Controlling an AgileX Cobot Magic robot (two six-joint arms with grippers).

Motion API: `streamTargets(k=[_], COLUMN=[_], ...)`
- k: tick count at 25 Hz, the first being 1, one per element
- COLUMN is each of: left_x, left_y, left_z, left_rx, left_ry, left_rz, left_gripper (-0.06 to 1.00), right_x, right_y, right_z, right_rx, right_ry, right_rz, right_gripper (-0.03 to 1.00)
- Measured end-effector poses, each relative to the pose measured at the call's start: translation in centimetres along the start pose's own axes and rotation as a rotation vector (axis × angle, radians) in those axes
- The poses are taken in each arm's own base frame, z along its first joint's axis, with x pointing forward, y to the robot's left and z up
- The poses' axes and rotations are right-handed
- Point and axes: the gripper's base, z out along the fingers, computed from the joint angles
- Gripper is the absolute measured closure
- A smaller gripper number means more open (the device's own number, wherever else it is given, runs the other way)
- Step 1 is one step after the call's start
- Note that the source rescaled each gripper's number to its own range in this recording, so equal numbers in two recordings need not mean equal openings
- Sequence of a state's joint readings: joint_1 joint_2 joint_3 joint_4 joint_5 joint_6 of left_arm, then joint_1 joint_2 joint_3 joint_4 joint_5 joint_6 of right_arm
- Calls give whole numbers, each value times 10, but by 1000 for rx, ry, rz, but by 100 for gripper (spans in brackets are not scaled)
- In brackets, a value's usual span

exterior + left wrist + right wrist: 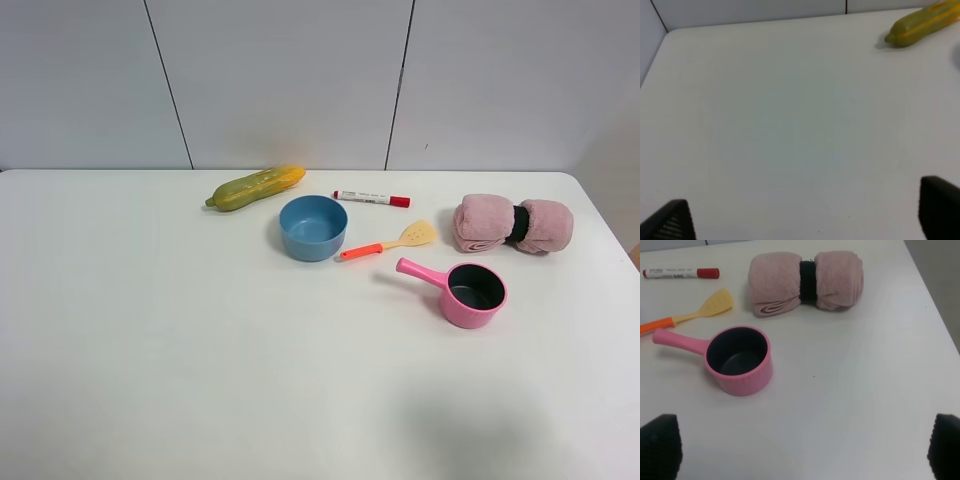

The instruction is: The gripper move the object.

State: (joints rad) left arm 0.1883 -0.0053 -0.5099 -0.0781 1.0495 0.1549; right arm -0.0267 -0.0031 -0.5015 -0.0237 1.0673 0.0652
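Observation:
The toy spatula (388, 242) lies flat on the white table (150, 330), between the blue bowl and the pink saucepan; its pale yellow blade points right and its orange-red handle points left. It also shows in the right wrist view (690, 317). My right gripper (802, 447) is open and empty, with its fingertips (660, 447) wide apart over bare table on the near side of the saucepan. My left gripper (805, 220) is open and empty over bare table, far from the spatula. Neither arm shows in the exterior high view.
A blue bowl (313, 227) stands just left of the spatula's handle. A pink saucepan (470, 292) (737, 360) sits in front of it on the right. A red-capped marker (372, 199), a yellow-green toy vegetable (256, 187) (922, 24) and a rolled pink towel (513, 225) lie behind.

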Motion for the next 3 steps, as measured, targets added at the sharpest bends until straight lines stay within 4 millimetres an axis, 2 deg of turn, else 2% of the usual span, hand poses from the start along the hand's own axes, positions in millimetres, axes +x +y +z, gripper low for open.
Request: streamTargets(k=[3], left_x=[0], left_y=[0], left_z=[0], left_rx=[0], left_ry=[0], left_rz=[0], left_gripper=[-5], right_x=[0], right_y=[0], right_z=[0], right_rx=[0], right_ry=[0], right_rz=[0], right_gripper=[-3])
